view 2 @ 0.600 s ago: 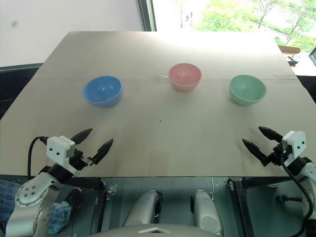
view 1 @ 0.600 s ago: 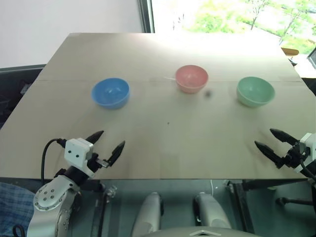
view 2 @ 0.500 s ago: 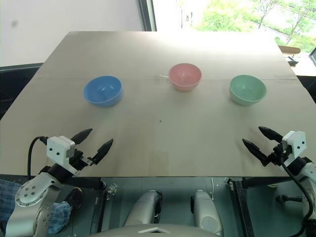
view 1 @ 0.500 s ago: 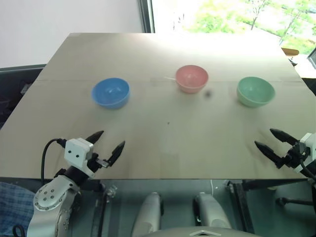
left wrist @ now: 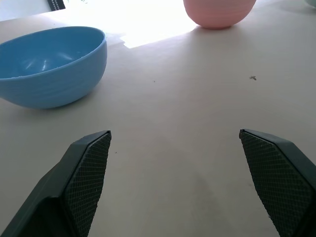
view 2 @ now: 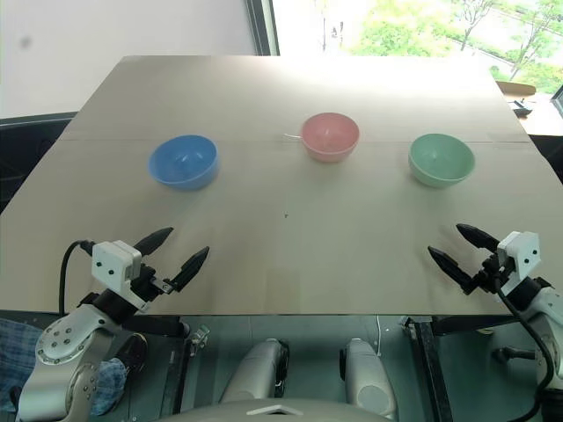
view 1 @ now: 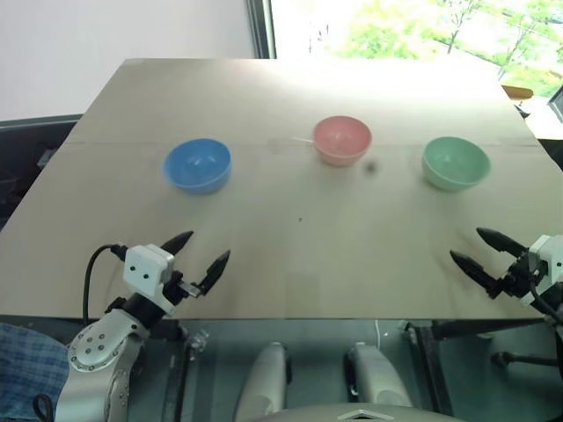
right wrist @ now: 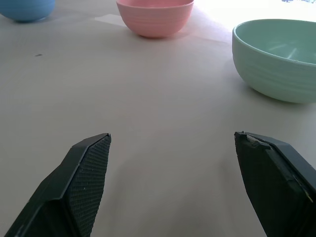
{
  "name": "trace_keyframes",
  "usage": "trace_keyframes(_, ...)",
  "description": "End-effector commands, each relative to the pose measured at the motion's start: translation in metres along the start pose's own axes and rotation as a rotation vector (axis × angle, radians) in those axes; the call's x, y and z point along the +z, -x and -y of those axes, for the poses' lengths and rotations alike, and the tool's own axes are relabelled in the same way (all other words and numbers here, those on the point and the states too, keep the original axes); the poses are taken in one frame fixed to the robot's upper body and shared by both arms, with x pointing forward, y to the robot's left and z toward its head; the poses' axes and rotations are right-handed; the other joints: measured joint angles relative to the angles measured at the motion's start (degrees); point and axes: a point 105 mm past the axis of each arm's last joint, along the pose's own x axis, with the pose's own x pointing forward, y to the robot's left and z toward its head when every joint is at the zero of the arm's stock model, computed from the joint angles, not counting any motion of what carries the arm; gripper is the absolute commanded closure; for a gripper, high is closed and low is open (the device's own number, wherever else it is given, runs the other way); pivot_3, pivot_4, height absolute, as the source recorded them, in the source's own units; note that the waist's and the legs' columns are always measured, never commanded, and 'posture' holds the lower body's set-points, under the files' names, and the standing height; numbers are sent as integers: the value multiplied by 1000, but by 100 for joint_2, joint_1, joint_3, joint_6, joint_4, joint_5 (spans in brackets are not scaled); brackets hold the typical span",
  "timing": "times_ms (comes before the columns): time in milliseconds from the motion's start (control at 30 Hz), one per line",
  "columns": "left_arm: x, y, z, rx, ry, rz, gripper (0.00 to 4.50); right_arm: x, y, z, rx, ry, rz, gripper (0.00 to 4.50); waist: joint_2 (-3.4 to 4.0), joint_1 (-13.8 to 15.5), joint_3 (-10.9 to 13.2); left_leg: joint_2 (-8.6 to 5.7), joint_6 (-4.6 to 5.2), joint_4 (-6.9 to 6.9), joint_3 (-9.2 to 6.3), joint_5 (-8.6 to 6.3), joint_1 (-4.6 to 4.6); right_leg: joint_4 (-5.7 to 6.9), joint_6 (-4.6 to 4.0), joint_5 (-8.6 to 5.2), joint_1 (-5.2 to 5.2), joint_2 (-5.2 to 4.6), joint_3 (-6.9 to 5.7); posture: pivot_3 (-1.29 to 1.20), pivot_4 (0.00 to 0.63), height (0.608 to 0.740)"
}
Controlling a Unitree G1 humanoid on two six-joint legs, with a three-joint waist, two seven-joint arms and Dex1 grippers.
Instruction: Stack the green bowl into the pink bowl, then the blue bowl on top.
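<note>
Three bowls stand apart in a row across the tan table [view 1: 290, 229]. The blue bowl [view 1: 197, 165] is on the left, the pink bowl [view 1: 342, 140] sits in the middle, and the green bowl [view 1: 455, 163] is on the right. All are upright and empty. My left gripper [view 1: 201, 251] hovers open near the table's front left edge, well short of the blue bowl [left wrist: 49, 66]. Open too, my right gripper [view 1: 477, 249] hangs near the front right edge, short of the green bowl [right wrist: 279, 57]. Nothing is between either pair of fingers.
A seam runs across the table just behind the bowls. A small dark speck [view 1: 299, 220] lies on the table's middle. The table's front edge runs close under both grippers. A window [view 1: 413, 26] is behind the far edge.
My left gripper has shifted slightly to the right along the front edge. The right gripper has edged a little to the left. The bowls have not moved.
</note>
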Motion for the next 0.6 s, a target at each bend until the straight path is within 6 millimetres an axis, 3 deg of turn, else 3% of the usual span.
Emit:
trace_keyframes(33,13,-3,5,-31,-7,49,81,11,-3,2,7,41,21,278,0,0,0,0,0,0,0,0,0,0,0,0,0,0,0,0,150,740)
trace_keyframes(433,46,-25,23,-115,38,158,81,36,-28,6,45,108,60,278,1,-5,-1,0,0,3,-1,0,0,5,1,1,0,1,0,0,150,740)
trace_keyframes(600,52,-30,17,-61,107,189,81,56,-48,3,97,207,71,278,2,-14,-1,0,0,5,-1,0,-1,5,1,1,0,1,0,0,150,740)
